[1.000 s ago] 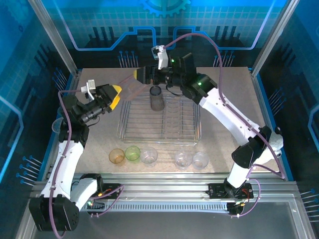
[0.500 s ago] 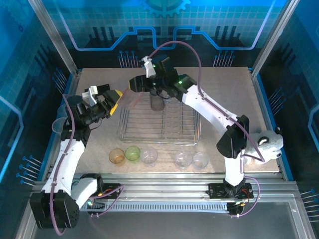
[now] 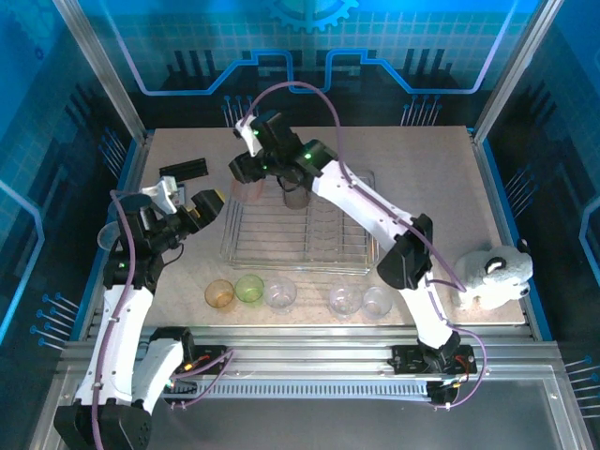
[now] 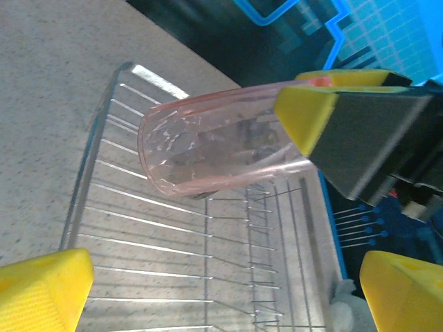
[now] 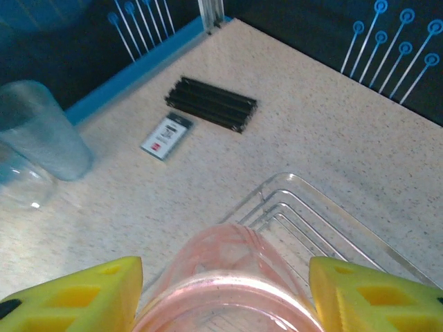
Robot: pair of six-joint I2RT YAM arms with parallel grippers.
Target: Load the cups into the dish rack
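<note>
The right gripper (image 5: 225, 297) grasps a pink cup (image 5: 228, 270) above the rack's (image 3: 309, 230) far-left corner beside a grey cup (image 3: 295, 194); the left gripper (image 3: 204, 208) waits released, with a black bar (image 3: 184, 170) nearby.

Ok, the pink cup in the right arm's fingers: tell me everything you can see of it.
The pink cup is a translucent, textured plastic tumbler, slightly tapered, empty and apparently intact. The right arm's yellow fingers clamp it from both sides near one end. It is tipped well off upright, its free end pointing away from the fingers, over the far left corner of the dish rack. Whether it touches the wires I can't tell.
</note>
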